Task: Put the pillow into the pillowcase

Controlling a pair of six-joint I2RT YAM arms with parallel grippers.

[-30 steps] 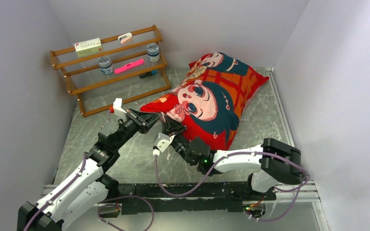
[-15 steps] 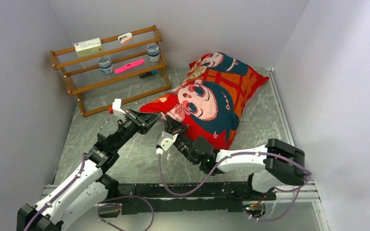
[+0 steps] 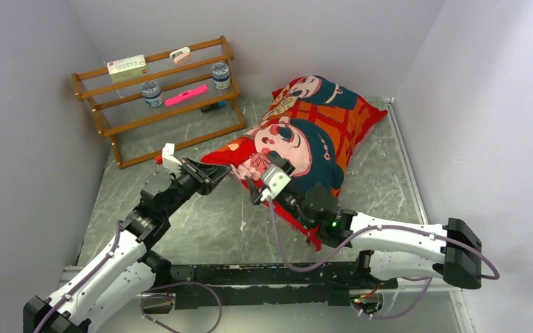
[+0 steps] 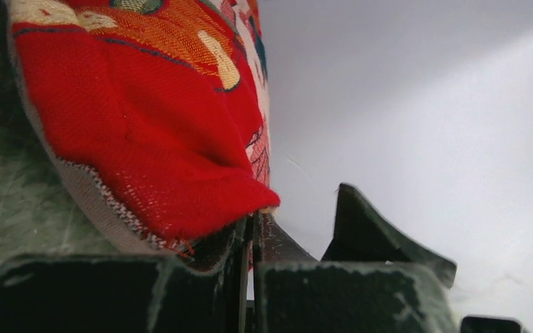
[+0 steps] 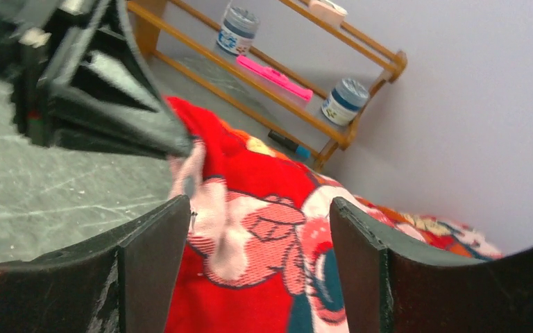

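The red pillowcase [image 3: 316, 135] with cartoon girl faces lies plump and slanted across the back right of the table. The pillow is hidden; no white fabric shows. My left gripper [image 3: 223, 173] is shut on the case's near left corner, where red cloth [image 4: 139, 125] is pinched between the closed jaws [image 4: 255, 223]. My right gripper [image 3: 264, 182] hovers over the case's near left part. Its jaws stand open, and between the fingers [image 5: 260, 208] only the printed fabric [image 5: 264, 236] shows underneath. The left gripper's black fingers [image 5: 111, 104] appear just to its left.
A wooden rack [image 3: 159, 97] stands at the back left, holding two jars [image 3: 151, 92], a pink item [image 3: 186, 94] and a box [image 3: 126, 66]. Grey walls close in on the left, back and right. The marble table top [image 3: 201, 222] lies bare in front of the case.
My right gripper opened, let go of the case's edge, and moved right and back over the case. Its arm swung out to the right. The left gripper kept its hold.
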